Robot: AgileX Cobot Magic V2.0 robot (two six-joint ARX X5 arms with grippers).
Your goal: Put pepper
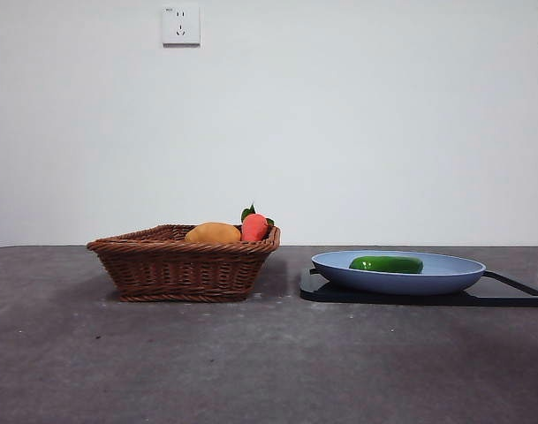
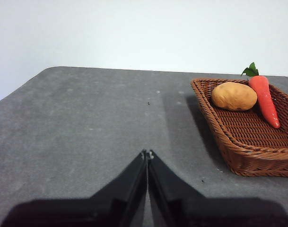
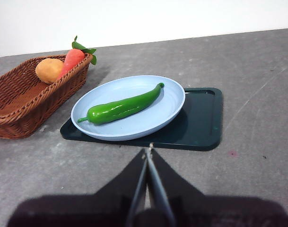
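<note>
The green pepper (image 1: 386, 263) lies on the blue plate (image 1: 445, 278), which rests on a dark tray (image 1: 516, 298). In the right wrist view the pepper (image 3: 121, 107) lies across the plate (image 3: 170, 101). My right gripper (image 3: 148, 150) is shut and empty, short of the tray's near edge. My left gripper (image 2: 146, 153) is shut and empty over bare table, to the side of the wicker basket (image 2: 238, 151). Neither gripper shows in the front view.
The wicker basket (image 1: 180, 265) stands left of the plate and holds a yellow-orange rounded potato (image 1: 213, 233) and a red-orange carrot with green leaves (image 1: 253, 226). A white wall with a socket (image 1: 181, 25) is behind the table.
</note>
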